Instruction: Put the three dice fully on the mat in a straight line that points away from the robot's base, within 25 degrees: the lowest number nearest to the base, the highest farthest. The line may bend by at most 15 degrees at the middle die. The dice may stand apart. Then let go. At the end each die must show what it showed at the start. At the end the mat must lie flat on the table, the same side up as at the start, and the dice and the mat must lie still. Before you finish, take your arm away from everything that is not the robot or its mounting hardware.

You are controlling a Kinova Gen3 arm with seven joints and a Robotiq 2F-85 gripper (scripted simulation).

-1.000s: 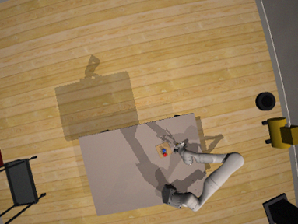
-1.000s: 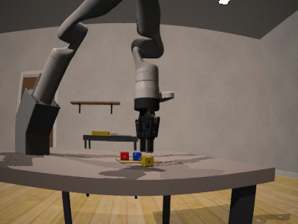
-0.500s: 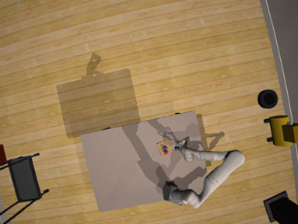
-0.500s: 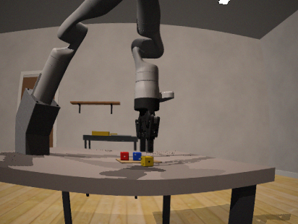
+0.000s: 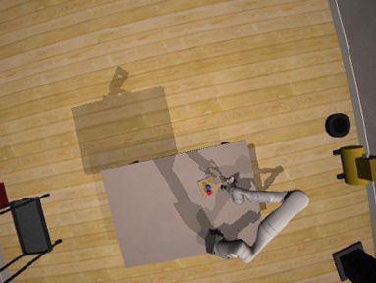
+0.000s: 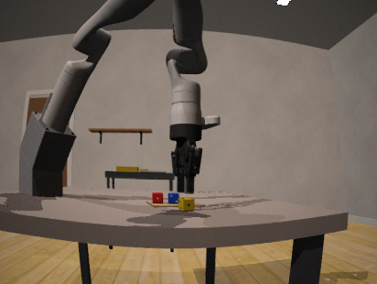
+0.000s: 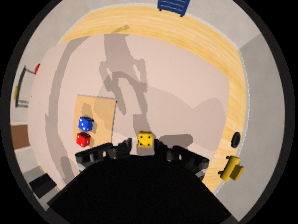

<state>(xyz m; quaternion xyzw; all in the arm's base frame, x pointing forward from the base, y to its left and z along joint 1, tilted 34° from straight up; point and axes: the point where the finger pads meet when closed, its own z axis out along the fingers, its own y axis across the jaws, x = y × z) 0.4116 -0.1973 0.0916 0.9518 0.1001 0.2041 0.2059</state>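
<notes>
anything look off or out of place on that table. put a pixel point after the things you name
The yellow die point(image 6: 186, 204) point(image 7: 145, 139) sits off the thin tan mat point(image 6: 165, 205) point(image 7: 103, 107), on the bare tabletop, while the red die point(image 6: 157, 198) point(image 7: 83, 139) and blue die point(image 6: 173, 198) point(image 7: 85, 124) are on it. Nothing looks damaged.

The mat point(image 5: 204, 182) point(image 6: 164, 205) point(image 7: 102, 126) looks like smooth, matt wood.
</notes>
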